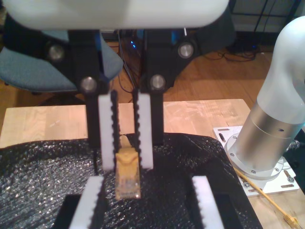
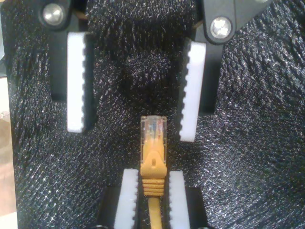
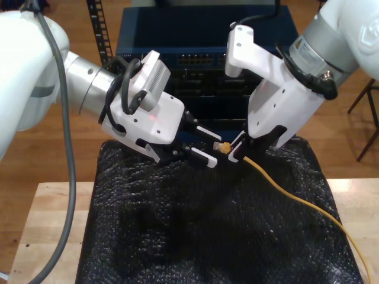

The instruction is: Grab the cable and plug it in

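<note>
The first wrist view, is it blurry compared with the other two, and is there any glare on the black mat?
Yes: the first wrist view is soft, so the cable plug looks smeared; the second wrist view is sharp, showing the plug's clear tip and the mat's weave with small glints; the exterior view is fairly sharp, with speckled shine on the black mat and a bright white arm shell at the exterior view's left.

Both arms wear glossy white shells over brushed silver joints. My first gripper [image 1: 127, 157] and my second gripper [image 2: 136, 107] share one build: black linkages pinned with round silver screws, and white toothed pads [image 2: 78, 81]. At the exterior view's left, a thick grey cable [image 3: 66, 148] trails along the arm.
</note>
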Robot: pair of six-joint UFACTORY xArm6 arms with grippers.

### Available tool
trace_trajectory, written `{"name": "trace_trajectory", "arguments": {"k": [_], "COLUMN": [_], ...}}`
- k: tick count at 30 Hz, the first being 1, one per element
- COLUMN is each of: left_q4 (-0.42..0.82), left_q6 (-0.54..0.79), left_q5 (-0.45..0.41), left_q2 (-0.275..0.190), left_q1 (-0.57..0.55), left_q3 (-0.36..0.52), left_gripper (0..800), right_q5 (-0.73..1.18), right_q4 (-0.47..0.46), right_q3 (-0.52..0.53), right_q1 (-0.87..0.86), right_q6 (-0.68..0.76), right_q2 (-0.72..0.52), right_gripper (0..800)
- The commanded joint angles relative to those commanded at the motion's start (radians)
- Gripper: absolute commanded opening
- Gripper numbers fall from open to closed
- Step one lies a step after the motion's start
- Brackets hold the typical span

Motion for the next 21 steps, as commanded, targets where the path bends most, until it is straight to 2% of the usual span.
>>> {"name": "trace_trajectory", "arguments": {"k": [11,21], "left_q4": [-0.006,-0.018], "left_q6": [0.000,0.000], "left_q5": [-0.003,-0.002], "left_q2": [-0.002,-0.002], "left_q1": [0.000,0.000], "left_q3": [0.012,0.014], "left_gripper": [328,317], "right_q5": [-0.002,-0.002], "right_q4": [0.002,0.000], "right_q3": [0.000,-0.002], "right_q1": [0.002,0.002], "right_q6": [0.002,0.002], "right_q2": [0.000,0.000], "right_gripper": [6,4]}}
